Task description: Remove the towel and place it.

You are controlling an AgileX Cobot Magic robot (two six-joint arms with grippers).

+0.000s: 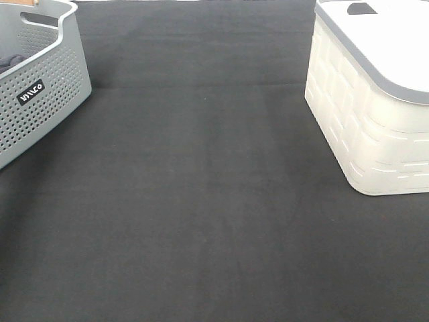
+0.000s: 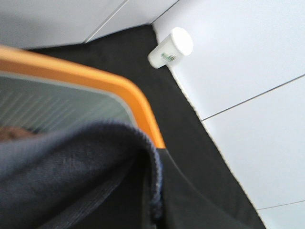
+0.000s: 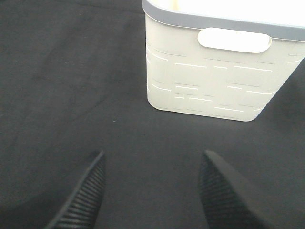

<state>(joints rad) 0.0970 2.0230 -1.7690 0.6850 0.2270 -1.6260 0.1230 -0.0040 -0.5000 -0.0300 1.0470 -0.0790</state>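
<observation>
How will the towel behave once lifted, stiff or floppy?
Probably floppy: in the left wrist view the towel bends over itself in a soft fold, so it will likely sag and trail. Probably not slippery: the cloth looks woven, with a stitched hem. It may drag on the orange rim beside it.

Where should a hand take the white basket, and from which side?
Probably at the handle slot under the grey rim of the white basket, from the end facing the open right hand: a finger can pass through there, while the basket itself looks too wide to span.
</observation>
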